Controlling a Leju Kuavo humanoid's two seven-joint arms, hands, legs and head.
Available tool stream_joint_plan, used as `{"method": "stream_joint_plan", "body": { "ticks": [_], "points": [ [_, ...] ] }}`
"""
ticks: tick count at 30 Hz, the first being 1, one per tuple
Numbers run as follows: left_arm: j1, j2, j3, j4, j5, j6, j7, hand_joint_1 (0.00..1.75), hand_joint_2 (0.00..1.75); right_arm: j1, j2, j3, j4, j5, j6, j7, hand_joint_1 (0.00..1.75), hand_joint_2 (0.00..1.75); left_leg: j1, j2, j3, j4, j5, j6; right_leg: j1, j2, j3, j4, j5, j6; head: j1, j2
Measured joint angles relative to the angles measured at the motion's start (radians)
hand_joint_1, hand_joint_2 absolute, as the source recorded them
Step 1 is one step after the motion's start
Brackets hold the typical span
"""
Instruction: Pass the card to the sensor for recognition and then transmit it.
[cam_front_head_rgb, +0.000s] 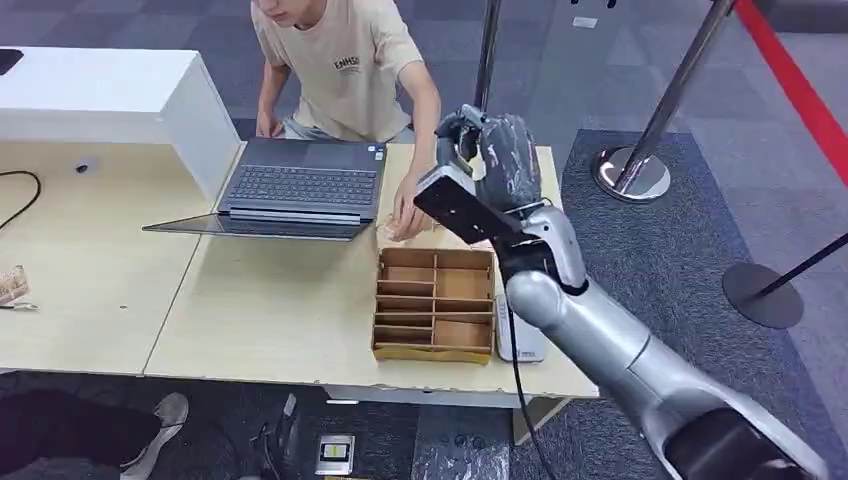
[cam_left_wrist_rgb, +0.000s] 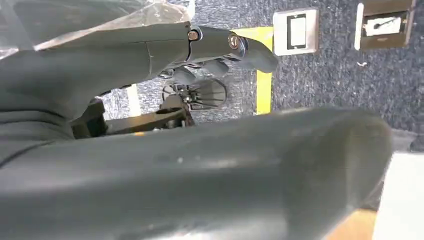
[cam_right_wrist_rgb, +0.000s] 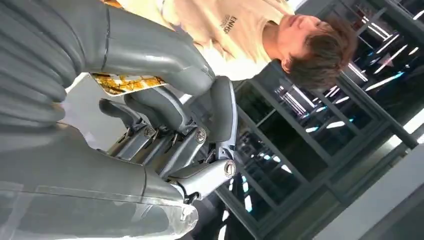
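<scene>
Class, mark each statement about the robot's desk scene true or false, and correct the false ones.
1. The right hand is raised above the table. True.
2. The laptop is closed. False: it is open.
3. The wooden compartment tray lies on the table. True.
4. The person stands behind the robot. False: the person is across the table, facing it.

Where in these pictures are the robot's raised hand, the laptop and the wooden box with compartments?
right hand (cam_front_head_rgb: 497, 160): head view, on the dark back of the raised hand.
laptop (cam_front_head_rgb: 303, 185): head view, on the middle of its keyboard.
wooden box (cam_front_head_rgb: 435, 352): head view, on its near front wall.
</scene>
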Motion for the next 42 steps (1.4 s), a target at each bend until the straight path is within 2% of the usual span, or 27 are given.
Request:
{"method": "stream_joint_plan", "body": {
  "ticks": [6, 18, 37, 42],
  "points": [
    [-0.009, -0.015, -0.005, -0.004, -0.021, -0.008, 0.016, 0.0, 0.0, -0.089, 0.043, 0.001, 0.184, -0.047, 0.004, -0.06, 1.75, 1.75, 0.0, 0.0, 0.0, 0.0, 0.0, 0.0, 0.0, 0.0, 0.0, 0.0, 0.0, 0.0, 0.0, 0.0],
    [-0.01, -0.025, -0.005, -0.005, -0.031, -0.014, 0.019, 0.0, 0.0, -0.149, 0.098, 0.018, 0.388, -0.048, 0.038, -0.061, 1.75, 1.75, 0.0, -0.001, 0.0, 0.0, 0.0, 0.0, 0.0, -0.001, 0.0, 0.0, 0.0, 0.0, 0.0, 0.0],
    [-0.011, -0.029, -0.006, -0.005, -0.036, -0.02, 0.032, 0.0, 0.0, -0.148, 0.121, 0.034, 0.477, -0.062, 0.061, -0.061, 1.75, 1.75, 0.0, -0.001, 0.0, 0.0, 0.0, 0.0, 0.0, -0.001, 0.0, 0.0, 0.0, 0.0, 0.0, 0.0],
    [-0.012, -0.028, -0.024, -0.005, -0.109, -0.05, 0.063, 0.0, 0.0, -0.148, 0.121, 0.037, 0.481, -0.061, 0.066, -0.059, 1.75, 1.75, 0.0, -0.001, 0.0, 0.0, 0.0, 0.0, 0.0, 0.0, 0.0, 0.0, 0.0, 0.0, 0.0, 0.0]
  ]
}}
